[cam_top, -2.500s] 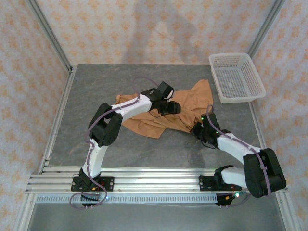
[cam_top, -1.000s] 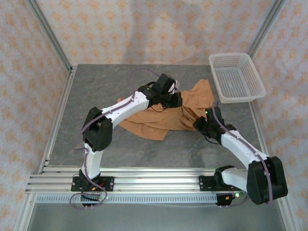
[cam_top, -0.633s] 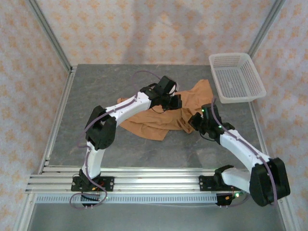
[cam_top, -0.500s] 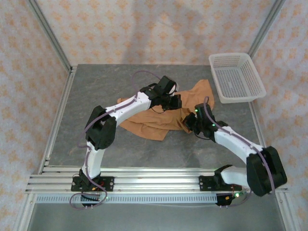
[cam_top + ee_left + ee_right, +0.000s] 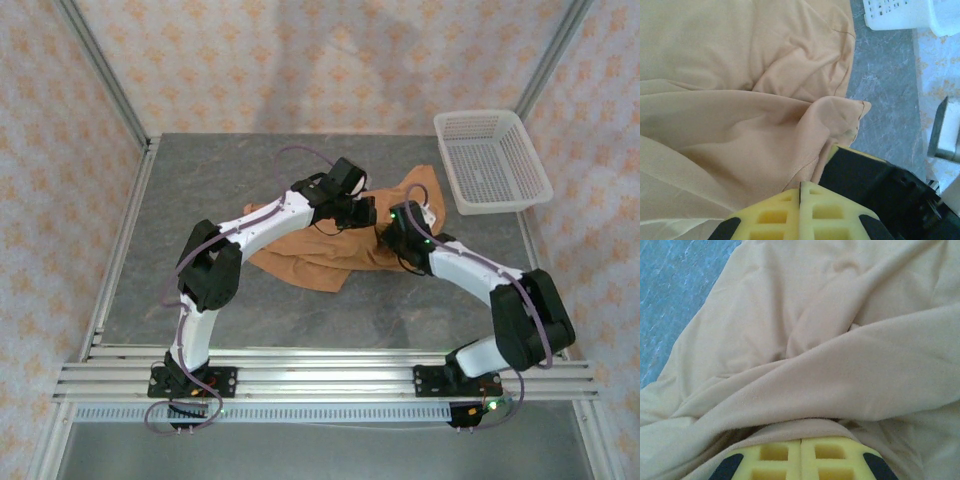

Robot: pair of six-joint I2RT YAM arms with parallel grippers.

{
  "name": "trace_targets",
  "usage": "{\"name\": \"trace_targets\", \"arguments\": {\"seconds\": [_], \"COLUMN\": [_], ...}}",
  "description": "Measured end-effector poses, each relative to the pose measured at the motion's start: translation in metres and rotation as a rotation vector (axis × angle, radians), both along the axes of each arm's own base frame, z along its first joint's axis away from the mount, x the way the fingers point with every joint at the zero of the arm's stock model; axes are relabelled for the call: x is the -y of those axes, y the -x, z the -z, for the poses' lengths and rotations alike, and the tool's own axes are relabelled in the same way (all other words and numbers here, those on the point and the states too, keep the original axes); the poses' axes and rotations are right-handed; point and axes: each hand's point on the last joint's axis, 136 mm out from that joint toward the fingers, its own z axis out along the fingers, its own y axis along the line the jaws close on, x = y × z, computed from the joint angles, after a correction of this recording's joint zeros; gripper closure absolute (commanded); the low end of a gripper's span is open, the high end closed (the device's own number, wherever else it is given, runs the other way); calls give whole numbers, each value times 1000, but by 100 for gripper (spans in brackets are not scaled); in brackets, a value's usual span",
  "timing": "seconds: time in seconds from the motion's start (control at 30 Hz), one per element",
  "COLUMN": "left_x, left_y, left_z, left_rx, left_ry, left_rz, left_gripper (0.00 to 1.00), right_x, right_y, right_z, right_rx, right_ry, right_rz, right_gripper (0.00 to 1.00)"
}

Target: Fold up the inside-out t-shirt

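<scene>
From the near edge of the grey table [image 5: 200,190] both arms reach inward and meet over the inside-out t-shirt [image 5: 312,258], which lies crumpled in the middle of the table, skewed from near left to far right. Its nearest hem rests flat on the surface; the rest bunches up toward the two wrists.

The right gripper [image 5: 800,441] has its yellow pads pressed together, with a thick fold of tan cloth running into their tips, so it seems to have pinched the cloth at the right of the heap. Just beyond it and to the left, the left gripper [image 5: 800,186] is likewise closed, pad against pad, with a fabric edge drawn up to the seam between them; it looks like a grip on the upper layer, likely so that the two can pull the shirt apart and spread it flat before any fold.

Farther off, the white mesh basket [image 5: 478,116] sits at the far right corner, apart from the shirt
</scene>
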Motion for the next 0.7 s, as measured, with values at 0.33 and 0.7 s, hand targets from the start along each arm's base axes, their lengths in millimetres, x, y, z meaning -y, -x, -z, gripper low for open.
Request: {"name": "trace_targets", "arguments": {"seconds": [0.33, 0.7], "left_x": [3, 3], "left_y": [-4, -4], "left_z": [-6, 1], "left_rx": [10, -3], "left_ry": [8, -3], "left_rz": [0, 0], "left_gripper": [100, 100], "right_x": [-8, -11], "right_y": [5, 7], "right_z": [13, 53], "right_rx": [-46, -130], "right_ry": [-29, -44], "right_rz": [-15, 19], "right_gripper": [51, 88]}}
